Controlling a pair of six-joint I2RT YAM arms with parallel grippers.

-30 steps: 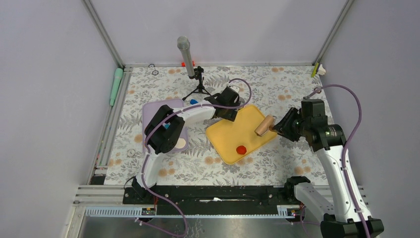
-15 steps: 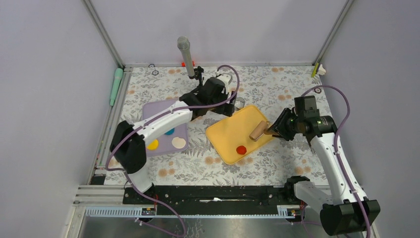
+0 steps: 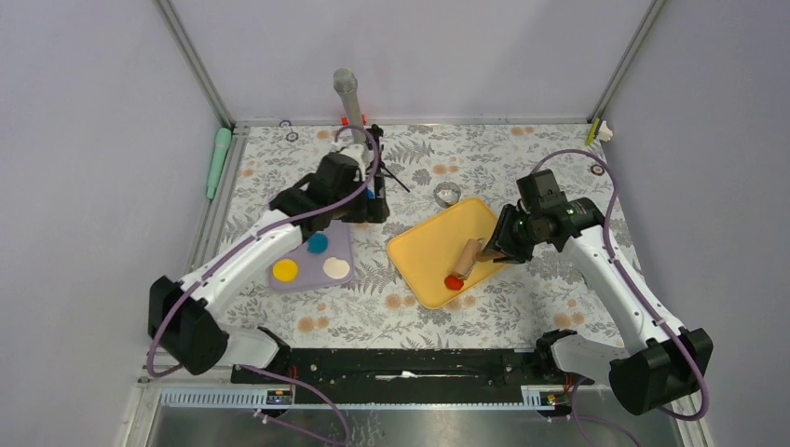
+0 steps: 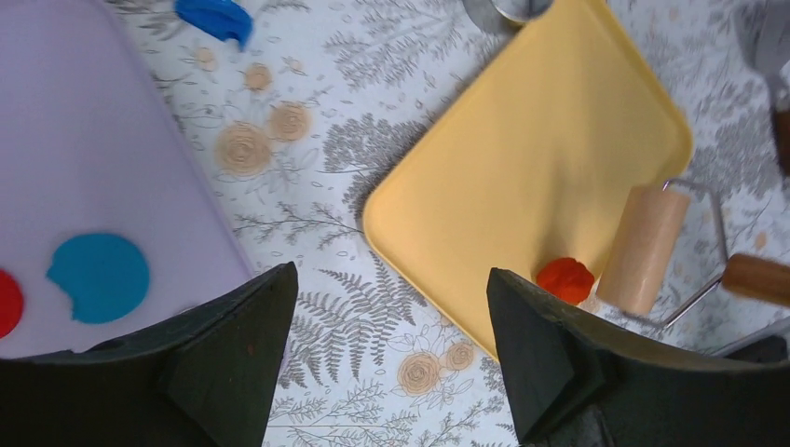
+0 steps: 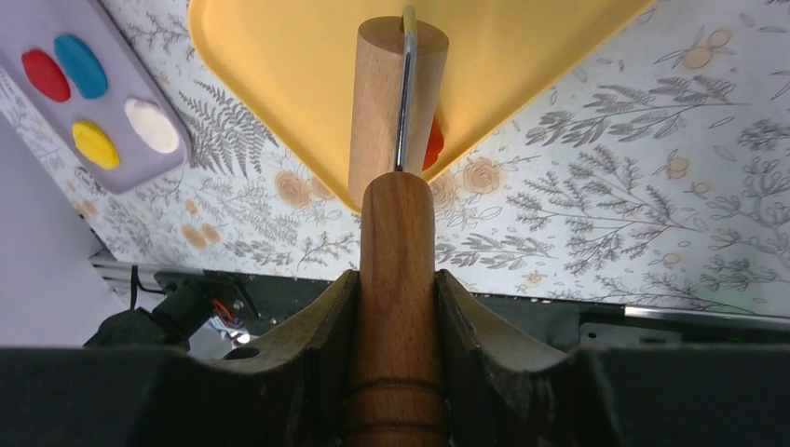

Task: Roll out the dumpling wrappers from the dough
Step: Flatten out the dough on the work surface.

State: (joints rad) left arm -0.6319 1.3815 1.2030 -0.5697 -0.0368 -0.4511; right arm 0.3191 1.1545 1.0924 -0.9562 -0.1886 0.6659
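Red dough lump (image 3: 454, 281) sits near the yellow tray (image 3: 424, 244) front edge, roller (image 3: 466, 253) just beside it. Right gripper (image 5: 396, 279) clamps the roller's handle; left gripper (image 4: 389, 275) gapes wide, empty. Rolling seems about to begin; next needs firm downward pressure across the lump.

- Two robot arms, the left arm (image 3: 251, 253) and the right arm (image 3: 617, 279).
- One yellow tray (image 3: 429, 250) at the table's centre.
- One purple board (image 3: 310, 265) at nine o'clock of the tray.
- Four clay discs on that board: one red dumpling wrapper (image 5: 45, 74), one blue disc (image 3: 318, 242), one yellow disc (image 3: 285, 270), one cream disc (image 3: 336, 269).
- One red dough lump (image 3: 454, 281) toward six o'clock on the tray.
- One wooden roller (image 3: 469, 253).
- One metal ring (image 3: 448, 194) at twelve o'clock of the tray.
- One microphone (image 3: 347, 93) on a stand.
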